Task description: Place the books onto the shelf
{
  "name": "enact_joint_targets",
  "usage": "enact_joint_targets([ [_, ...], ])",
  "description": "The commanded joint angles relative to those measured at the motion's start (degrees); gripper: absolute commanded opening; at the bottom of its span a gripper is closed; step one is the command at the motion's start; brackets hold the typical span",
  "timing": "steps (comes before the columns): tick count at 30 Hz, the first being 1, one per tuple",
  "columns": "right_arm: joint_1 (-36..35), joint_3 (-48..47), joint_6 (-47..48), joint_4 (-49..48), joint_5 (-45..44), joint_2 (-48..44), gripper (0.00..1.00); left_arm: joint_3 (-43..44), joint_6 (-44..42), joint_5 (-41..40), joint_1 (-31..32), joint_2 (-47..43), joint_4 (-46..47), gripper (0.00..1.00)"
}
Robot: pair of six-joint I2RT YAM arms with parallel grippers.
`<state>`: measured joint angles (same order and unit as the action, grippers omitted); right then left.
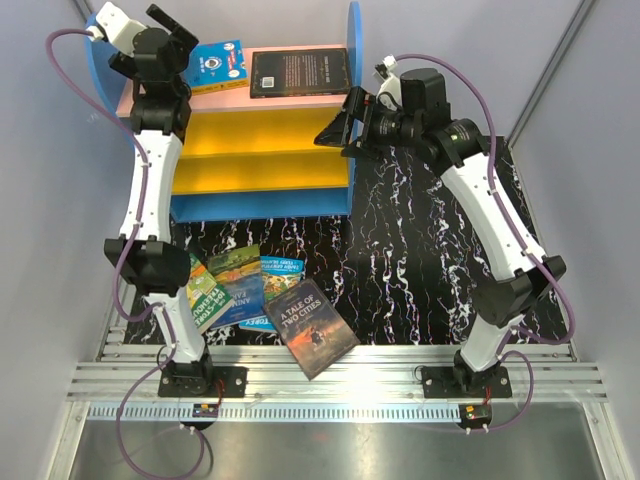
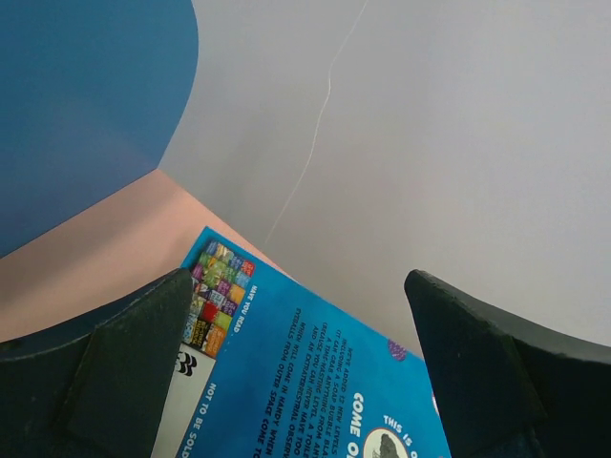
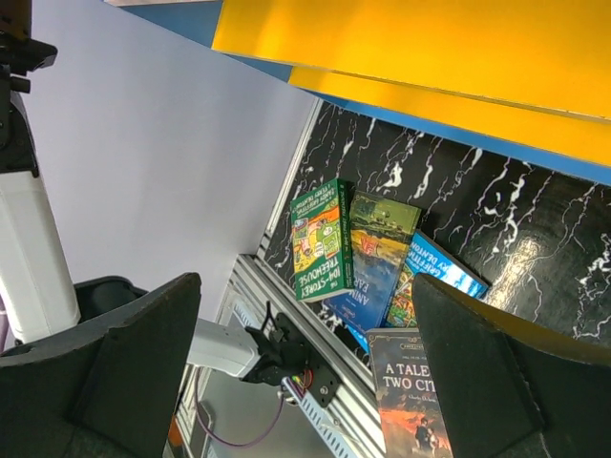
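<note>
The shelf point(image 1: 260, 135) stands at the back of the table. Two of the books lie flat on its pink top board: a blue one point(image 1: 218, 65) and a dark one point(image 1: 300, 72). My left gripper point(image 1: 172, 28) hovers open over the blue book point(image 2: 305, 372), touching nothing. Several more books lie fanned out on the table's near left: a green one point(image 1: 207, 295), a blue-green one point(image 1: 238, 285), a blue one point(image 1: 278, 275) and the dark "A Tale of Two Cities" point(image 1: 312, 328). My right gripper point(image 1: 338, 125) hangs open and empty beside the shelf's right panel, facing those books point(image 3: 320, 239).
The table has a black marbled mat point(image 1: 430, 250). An aluminium rail point(image 1: 330, 380) with both arm bases runs along the near edge. Grey walls close in on the left, right and behind the shelf. The shelf's yellow boards point(image 3: 430, 38) fill the top of the right wrist view.
</note>
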<state>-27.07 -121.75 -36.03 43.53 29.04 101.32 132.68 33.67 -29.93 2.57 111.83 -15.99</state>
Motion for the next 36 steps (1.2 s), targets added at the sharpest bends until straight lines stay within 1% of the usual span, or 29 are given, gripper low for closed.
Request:
enact_joint_targets([
  [1,-0.3,-1.4,1.7,-0.5,-1.7,-2.4,1.00,0.0,-1.9,-4.7,-0.1,-2.4,-6.0,0.99],
  [3,-0.3,0.1,1.8,-0.6,-1.4,-3.1,1.00,0.2,-3.8,-8.3,-0.1,-2.5,-6.8,0.99],
  [4,-0.3,0.9,1.8,-1.0,-1.2,-3.6,1.00,-0.1,-6.1,-8.8,0.0,-2.9,-6.3,0.99],
  [8,-0.3,4.1,1.8,-1.8,-0.7,-5.2,1.00,0.6,-9.1,-6.8,0.0,-3.0,-5.7,0.99],
  [10,-0.3,5.1,1.7,-2.0,-0.4,-5.6,1.00,2.6,-12.0,-6.4,0.6,-2.2,-6.3,0.99],
  [13,-0.4,6.1,1.7,-1.5,0.4,-6.4,1.00,4.1,-16.3,-7.3,3.7,-1.3,-7.9,0.99],
  [16,-0.3,8.7,1.5,-2.0,0.7,-8.8,1.00,3.5,-14.5,-5.3,5.9,-1.2,-10.2,0.98],
  [17,-0.2,10.1,1.5,-2.1,0.6,-9.2,1.00,3.5,-13.4,-4.6,6.2,-1.1,-12.2,0.97],
  [19,-0.4,11.3,1.7,-2.2,0.3,-10.7,1.00,3.1,-10.3,-2.1,7.6,-1.2,-13.4,0.94],
  [21,-0.4,12.4,2.0,-2.0,0.1,-11.6,1.00,2.2,-8.6,-1.7,8.9,-1.6,-14.2,0.93],
  [25,-0.3,13.6,2.6,-1.3,-0.1,-13.7,1.00,0.3,-7.7,-1.5,11.8,-2.9,-14.3,0.92],
  [27,-0.3,14.5,3.0,-1.2,-0.1,-14.5,1.00,-0.4,-10.2,0.2,12.6,-3.8,-13.5,0.92],
  [28,-0.3,14.8,3.1,-1.1,-0.1,-15.2,1.00,-0.2,-12.3,0.2,13.5,-4.2,-12.8,0.90],
  [29,-0.3,15.5,3.1,-1.2,-0.2,-15.7,1.00,-0.1,-14.8,-2.0,14.1,-4.7,-11.8,0.90],
  [30,-0.3,15.9,3.1,-1.3,-0.1,-16.1,1.00,-1.7,-21.4,-4.7,14.7,-6.6,-10.2,0.91],
  [31,-0.3,16.5,3.1,-1.4,0.0,-17.3,1.00,-3.8,-25.0,-10.1,15.3,-8.3,-4.6,0.92],
  [32,-0.3,17.5,3.1,-1.5,0.1,-17.8,1.00,-6.5,-28.2,-12.6,15.3,-10.0,-0.8,0.94],
  [33,-0.3,18.2,3.1,-1.5,0.3,-18.3,1.00,-10.7,-33.3,-16.3,14.3,-11.8,3.8,0.99],
  [34,-0.3,18.9,3.0,-1.7,0.5,-19.3,1.00,-18.0,-36.3,-16.8,13.3,-15.4,8.1,0.99],
  [35,-0.3,20.6,3.1,-1.9,0.8,-19.7,1.00,-21.0,-37.6,-17.0,12.1,-16.5,14.7,0.99],
  [36,-0.3,21.5,2.7,-2.2,1.1,-20.0,1.00,-22.4,-36.7,-16.8,10.8,-17.3,15.4,0.99],
])
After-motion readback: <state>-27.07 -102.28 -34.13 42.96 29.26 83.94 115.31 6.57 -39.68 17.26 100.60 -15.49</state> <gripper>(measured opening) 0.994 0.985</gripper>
